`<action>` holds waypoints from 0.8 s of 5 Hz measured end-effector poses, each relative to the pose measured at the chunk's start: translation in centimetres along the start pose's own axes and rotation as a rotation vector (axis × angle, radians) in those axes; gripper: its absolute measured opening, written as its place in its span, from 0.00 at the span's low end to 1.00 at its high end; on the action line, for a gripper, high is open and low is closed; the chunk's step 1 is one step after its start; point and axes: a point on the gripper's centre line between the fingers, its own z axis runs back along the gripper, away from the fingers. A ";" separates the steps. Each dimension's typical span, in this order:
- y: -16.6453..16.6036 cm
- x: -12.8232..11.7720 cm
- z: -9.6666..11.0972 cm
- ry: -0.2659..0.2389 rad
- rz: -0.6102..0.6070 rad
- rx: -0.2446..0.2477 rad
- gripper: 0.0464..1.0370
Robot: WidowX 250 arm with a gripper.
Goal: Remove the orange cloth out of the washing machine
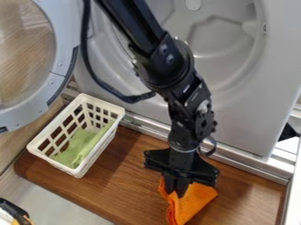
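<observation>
Text: none legible | Labels, numbers, signs: none legible

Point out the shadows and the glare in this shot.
Camera view: a darker shadow band crosses the wooden board between the white basket and the arm; pale highlights glint on the arm's black joints; soft, gradual shading models the hollows of the grey washing machine.

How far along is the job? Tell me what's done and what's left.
Done: the orange cloth is outside the washer, down at the wooden board. In hand: the fingers look closed on its upper part. Left: probably just letting go.
</observation>
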 end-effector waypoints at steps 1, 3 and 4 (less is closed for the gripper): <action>0.3 0.2 -1.1 0.026 0.017 0.001 0.07; 1.0 0.8 -0.8 0.013 -0.047 0.028 0.56; 1.3 1.6 0.1 -0.029 -0.097 0.027 0.86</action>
